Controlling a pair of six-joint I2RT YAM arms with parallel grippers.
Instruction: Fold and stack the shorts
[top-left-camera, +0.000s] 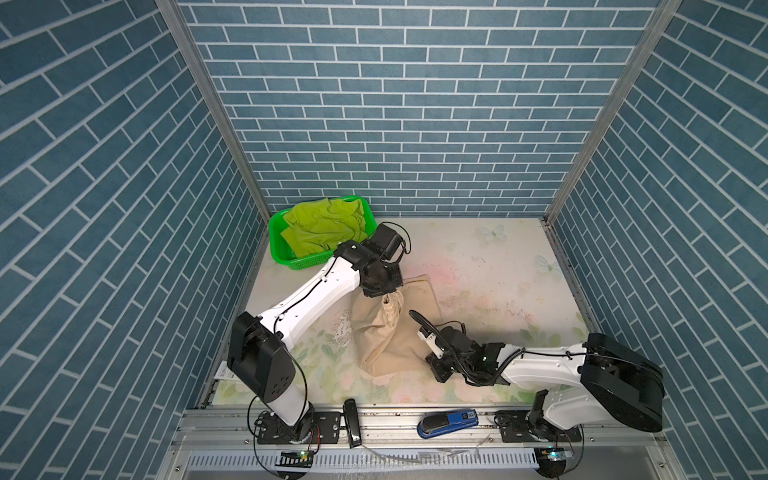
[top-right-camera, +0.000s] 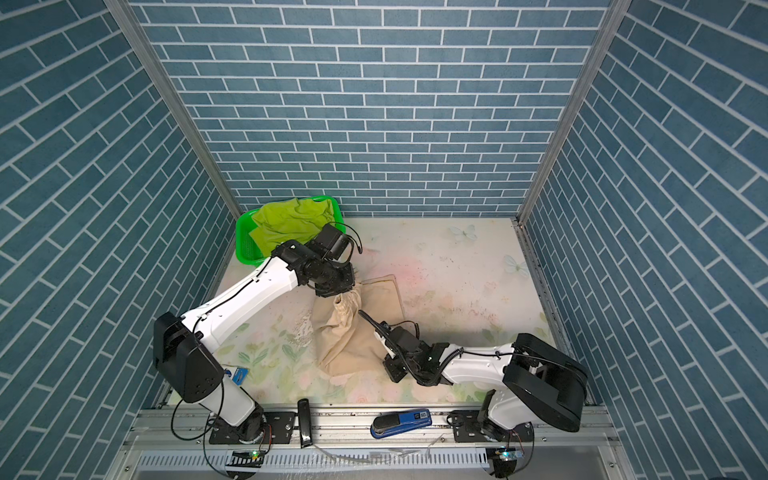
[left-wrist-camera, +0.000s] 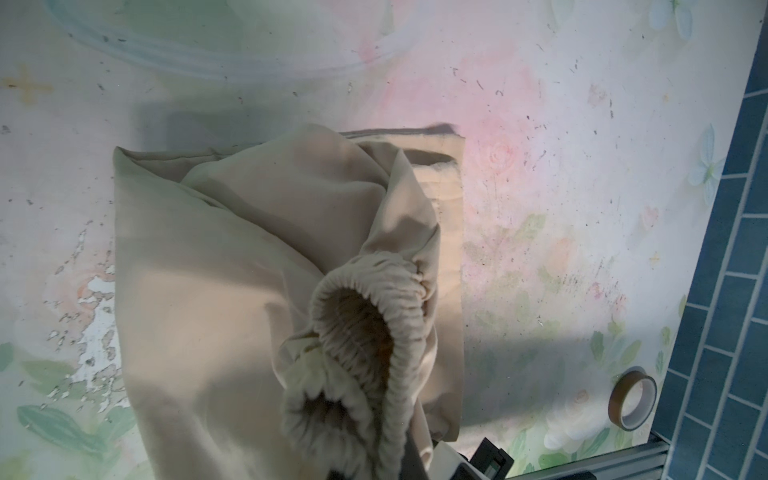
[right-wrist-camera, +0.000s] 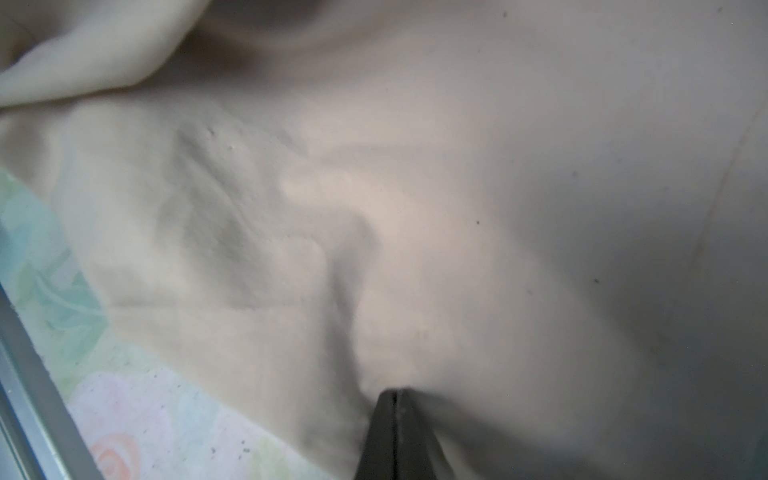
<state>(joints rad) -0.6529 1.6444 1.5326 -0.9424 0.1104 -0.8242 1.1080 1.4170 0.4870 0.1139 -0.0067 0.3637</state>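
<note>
Shows beige shorts (top-left-camera: 386, 340) mid-table: waistband (left-wrist-camera: 409, 316) clamped by left gripper (top-left-camera: 387, 294) at 12 o'clock, edge seemingly pinched by closed right gripper (right-wrist-camera: 394, 399) at 4 o'clock. Shows lime green shorts (top-left-camera: 328, 226) in basket (top-left-camera: 275, 239), 10 o'clock. Likely handles light and limp; probably grips best at waistband.

The only lettering I can find sits on the blue stapler (top-left-camera: 448, 423) (top-right-camera: 401, 422) lying on the metal rail at the front of my tabletop. In both top views it carries a small white label (top-left-camera: 471, 414) (top-right-camera: 423, 414) with dark characters that look like "50", though they are too small for me to be sure. A tiny white mark (top-left-camera: 353, 246) on my left arm's black wrist housing is unreadable.
</note>
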